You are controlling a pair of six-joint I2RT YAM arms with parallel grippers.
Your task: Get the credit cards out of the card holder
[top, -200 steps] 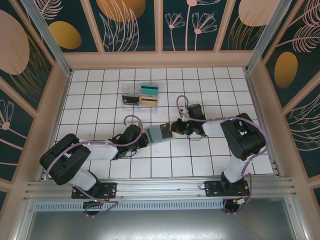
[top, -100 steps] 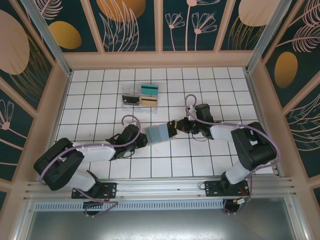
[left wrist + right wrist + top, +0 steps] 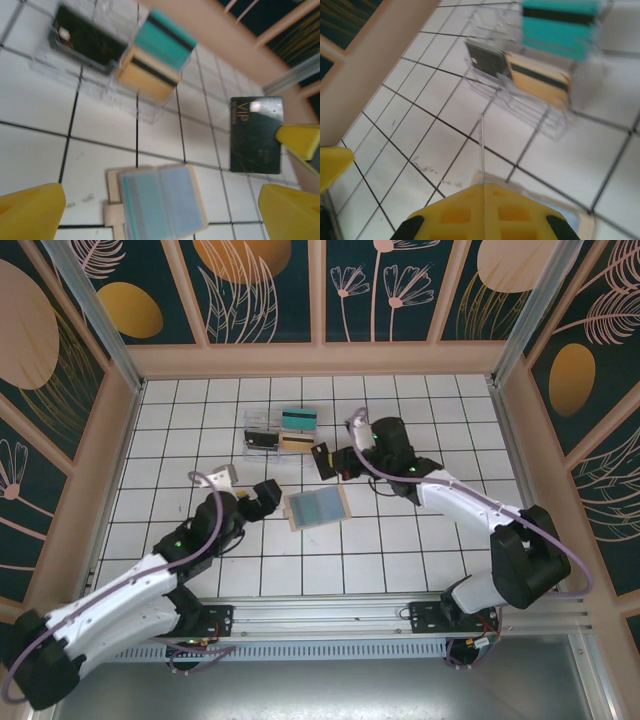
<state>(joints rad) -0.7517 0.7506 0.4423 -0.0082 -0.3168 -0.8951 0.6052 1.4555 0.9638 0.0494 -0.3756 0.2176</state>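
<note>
The tan card holder point(image 3: 317, 507) lies open and flat on the tiles, its grey-blue pockets up, a teal edge showing in its left pocket point(image 3: 157, 200). My left gripper point(image 3: 262, 498) hovers just left of it, open, with nothing between its yellow fingers point(image 3: 30, 210). My right gripper point(image 3: 338, 462) is shut on a black credit card point(image 3: 322, 460), held in the air between the holder and the clear tray. The left wrist view shows that card's face point(image 3: 256, 135). It appears edge-on point(image 3: 481, 145) in the right gripper point(image 3: 483, 187).
A clear plastic compartment tray point(image 3: 248, 420) stands behind the holder with a teal card point(image 3: 299, 418), a tan-gold card point(image 3: 295, 442) and a black card point(image 3: 262, 438) in it. Dark patterned walls ring the tiled floor.
My left gripper opened, let go of the card holder and drew back to the left. The holder now lies flat. My right gripper moved up and left towards the tray with the black card.
</note>
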